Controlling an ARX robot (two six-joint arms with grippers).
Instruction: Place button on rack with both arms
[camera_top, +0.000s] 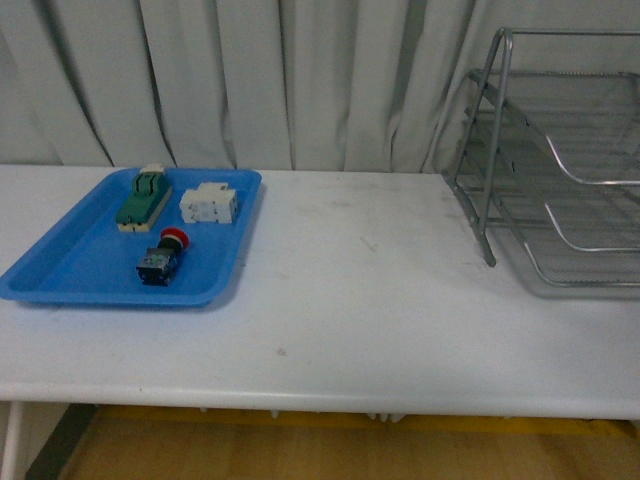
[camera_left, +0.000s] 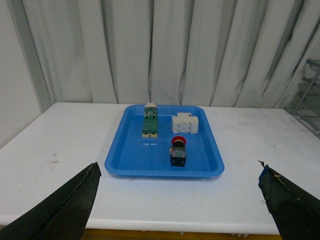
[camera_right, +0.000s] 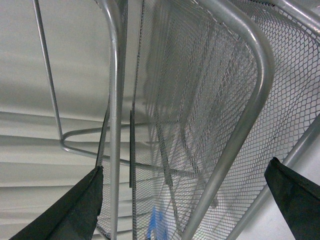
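I'm pointing left claw (camera_left: 178, 170) (spread wide) at button (camera_left: 178, 150) mid-frame for grab; right claw (camera_right: 183, 170), spread too, facing rack (camera_right: 200, 100).

blue tray (camera_top: 60, 268) on the white desk (camera_top: 380, 310), left side, green-and-cream block (camera_top: 143, 199) and white part (camera_top: 209, 205) inside, far end

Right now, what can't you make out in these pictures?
- Rack: right side cut off by the front view's edge.
- Button: body details too small and blurred.
- Arms: outside the front view; wrist views show only fingers.
- Right wrist view: rack mesh blocks nearly everything behind.
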